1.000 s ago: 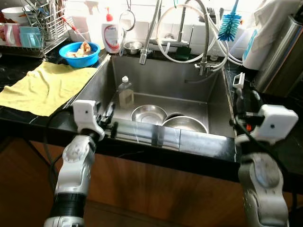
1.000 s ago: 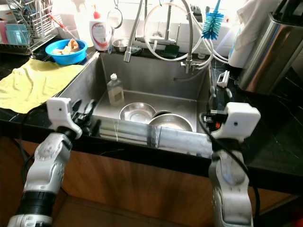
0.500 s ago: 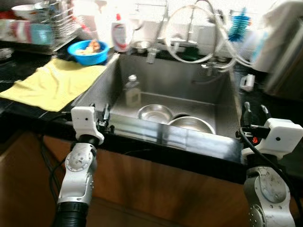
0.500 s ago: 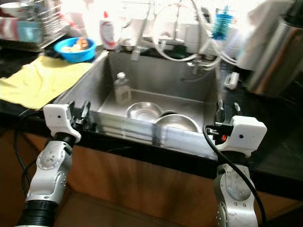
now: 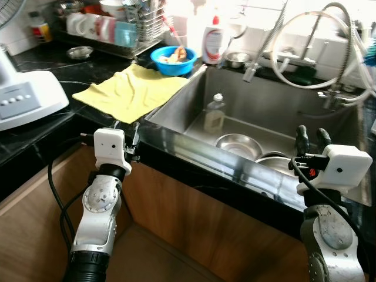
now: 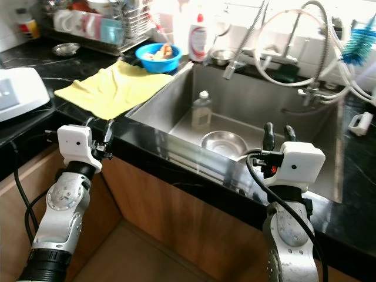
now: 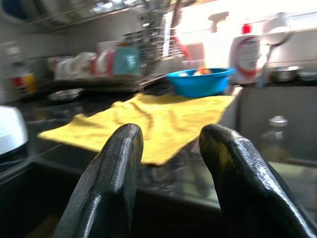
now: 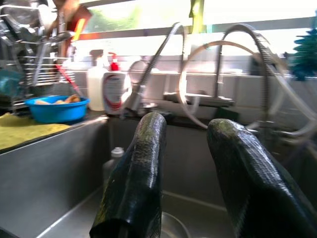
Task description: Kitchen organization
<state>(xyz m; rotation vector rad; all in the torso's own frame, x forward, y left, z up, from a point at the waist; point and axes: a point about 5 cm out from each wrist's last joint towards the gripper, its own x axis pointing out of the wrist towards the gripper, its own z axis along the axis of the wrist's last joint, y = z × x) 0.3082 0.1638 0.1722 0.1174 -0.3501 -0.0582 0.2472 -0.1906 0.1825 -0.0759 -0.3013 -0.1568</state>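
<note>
Neither pincer clearly lower; bottle (image 5: 214,113) upright.

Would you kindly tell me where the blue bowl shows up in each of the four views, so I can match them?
Left eye view: blue bowl at upper centre, behind the yellow cloth.
Right eye view: blue bowl at upper left of centre.
Left wrist view: blue bowl above the gap between the fingers.
Right wrist view: blue bowl at the left edge.
Shared landmark: the white soap bottle beside the bowl.

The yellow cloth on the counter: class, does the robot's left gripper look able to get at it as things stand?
Probably yes. The left gripper sits open at the counter edge, the yellow cloth lies just beyond it, and nothing stands between them.
</note>
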